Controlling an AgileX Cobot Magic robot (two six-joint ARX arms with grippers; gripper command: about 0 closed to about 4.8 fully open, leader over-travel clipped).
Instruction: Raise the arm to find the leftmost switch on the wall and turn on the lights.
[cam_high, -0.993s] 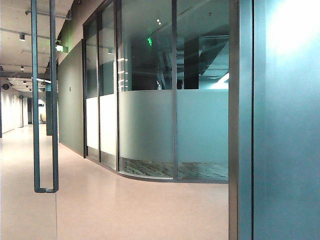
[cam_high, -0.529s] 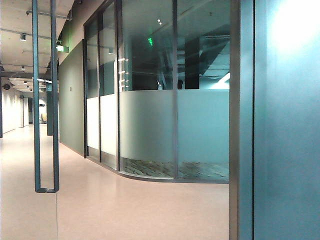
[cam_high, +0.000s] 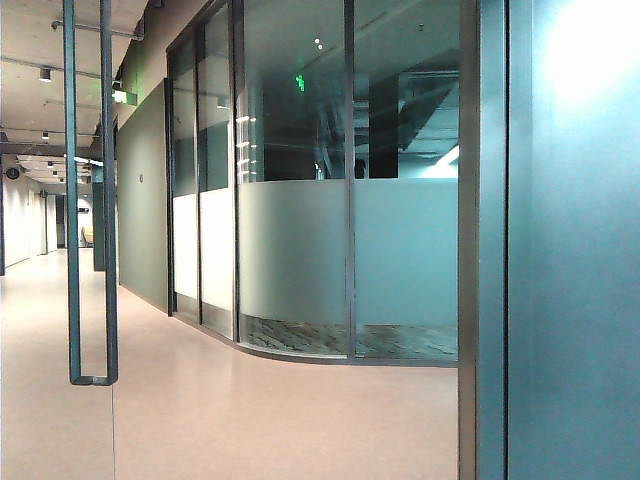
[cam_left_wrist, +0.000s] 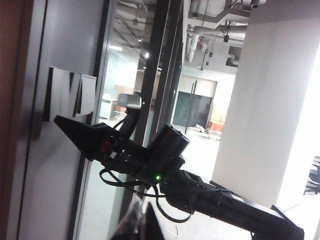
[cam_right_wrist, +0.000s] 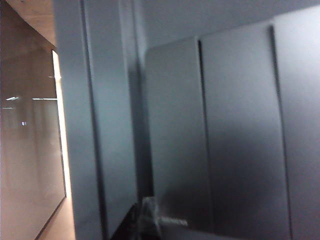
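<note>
The wall switch panel (cam_right_wrist: 235, 135) fills the right wrist view as three tall grey rockers side by side. The leftmost switch (cam_right_wrist: 175, 130) sits beside the door frame. My right gripper (cam_right_wrist: 146, 216) looks shut, its tip close to the lower edge of that leftmost switch. From the left wrist view, the right arm is raised with its gripper (cam_left_wrist: 60, 120) closed to a point just below the switch panel (cam_left_wrist: 70, 96) on the dark wall. My left gripper (cam_left_wrist: 142, 226) hangs back from the wall, jaws together and holding nothing. Neither arm appears in the exterior view.
A dark door frame (cam_right_wrist: 95, 125) stands beside the switch panel, with glass beyond it. The exterior view looks down a corridor with glass partitions (cam_high: 300, 250) and a tall door handle (cam_high: 90, 200). A white pillar (cam_left_wrist: 270, 110) stands behind the right arm.
</note>
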